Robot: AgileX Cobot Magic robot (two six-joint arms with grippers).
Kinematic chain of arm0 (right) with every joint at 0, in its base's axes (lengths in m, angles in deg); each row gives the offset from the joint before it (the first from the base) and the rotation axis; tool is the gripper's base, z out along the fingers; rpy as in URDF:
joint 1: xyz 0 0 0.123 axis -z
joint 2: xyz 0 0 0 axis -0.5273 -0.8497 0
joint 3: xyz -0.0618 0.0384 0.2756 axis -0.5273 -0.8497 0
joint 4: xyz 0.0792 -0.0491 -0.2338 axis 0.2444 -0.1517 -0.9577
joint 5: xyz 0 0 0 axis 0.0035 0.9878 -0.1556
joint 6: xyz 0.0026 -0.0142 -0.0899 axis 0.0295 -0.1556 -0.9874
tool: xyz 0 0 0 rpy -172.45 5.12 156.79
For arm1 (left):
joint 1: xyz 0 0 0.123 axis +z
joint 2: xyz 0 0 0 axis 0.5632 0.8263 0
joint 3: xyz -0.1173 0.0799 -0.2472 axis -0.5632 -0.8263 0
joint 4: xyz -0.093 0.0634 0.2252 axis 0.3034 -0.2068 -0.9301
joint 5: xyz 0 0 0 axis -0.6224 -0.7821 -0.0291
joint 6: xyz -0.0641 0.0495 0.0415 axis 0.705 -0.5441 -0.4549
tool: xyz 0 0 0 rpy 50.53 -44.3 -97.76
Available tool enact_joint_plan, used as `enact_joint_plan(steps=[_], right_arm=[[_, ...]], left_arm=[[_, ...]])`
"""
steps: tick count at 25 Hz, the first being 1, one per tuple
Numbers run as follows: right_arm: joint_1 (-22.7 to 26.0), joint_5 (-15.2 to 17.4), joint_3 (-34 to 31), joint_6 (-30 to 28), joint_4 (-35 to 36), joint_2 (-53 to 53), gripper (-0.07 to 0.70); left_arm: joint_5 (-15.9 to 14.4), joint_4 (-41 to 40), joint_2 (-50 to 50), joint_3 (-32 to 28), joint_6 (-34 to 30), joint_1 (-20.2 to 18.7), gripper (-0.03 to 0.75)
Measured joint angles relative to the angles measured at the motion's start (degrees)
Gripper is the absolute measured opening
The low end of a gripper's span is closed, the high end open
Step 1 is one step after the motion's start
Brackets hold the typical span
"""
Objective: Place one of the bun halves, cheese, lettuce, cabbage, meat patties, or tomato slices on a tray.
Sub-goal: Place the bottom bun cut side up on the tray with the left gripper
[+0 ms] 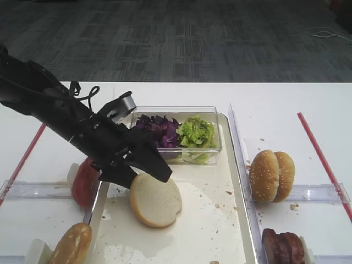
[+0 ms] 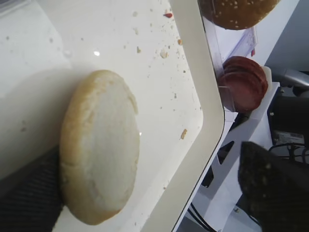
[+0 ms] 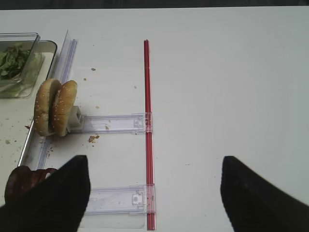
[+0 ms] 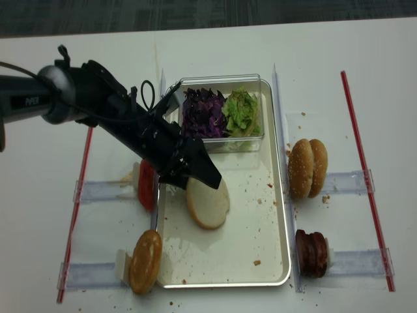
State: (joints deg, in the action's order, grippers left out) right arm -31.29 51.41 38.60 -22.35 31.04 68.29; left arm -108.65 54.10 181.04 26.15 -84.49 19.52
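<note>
I am working over a white table (image 1: 286, 104) with dark patterned carpet (image 1: 181, 38) beyond its far edge. Red strips (image 4: 365, 176) run along both outer sides, and clear plastic holders (image 3: 113, 123) lie across the surface.

The tray (image 4: 264, 248), long and cream-white with a raised silvery rim, lies directly under the left gripper (image 1: 146, 170). Its floor is crumb-speckled. The near half, toward me from the gripper, is bare apart from a bun half and crumbs.

The left gripper has its jaws spread wide. One black finger sits against the crust of the bun half (image 1: 155, 199), the other stands well clear beyond the tray rim in the left wrist view. The bun half lies on the tray with its pale flat cut face (image 2: 104, 154) up and a smooth golden edge; I cannot tell whether it lies quite flat.

Beyond the gripper, a small clear plastic box (image 1: 212, 146) sits at the tray's far end, holding dark purple shredded cabbage (image 4: 202, 112) beside bright green crinkly lettuce (image 4: 241, 111). Just to the gripper's left, outside the rim, stand the glossy red tomato slices (image 1: 83, 182). A second golden bun half (image 4: 145, 261) stands on edge at the near left corner.

The right gripper (image 3: 154, 193) hovers over bare table with its fingers parted and nothing between them. To its left are sesame-seeded buns (image 3: 54, 107) and dark reddish-brown meat patties (image 4: 311, 251).
</note>
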Motion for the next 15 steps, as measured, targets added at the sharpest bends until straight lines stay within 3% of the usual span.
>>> enact_joint_plan(steps=[15], right_arm=[[0.00,0.00,0.00,0.00,0.00,0.00,0.589]], left_arm=[[-0.91,-23.37,0.00,14.52,17.73,-6.62,0.667]])
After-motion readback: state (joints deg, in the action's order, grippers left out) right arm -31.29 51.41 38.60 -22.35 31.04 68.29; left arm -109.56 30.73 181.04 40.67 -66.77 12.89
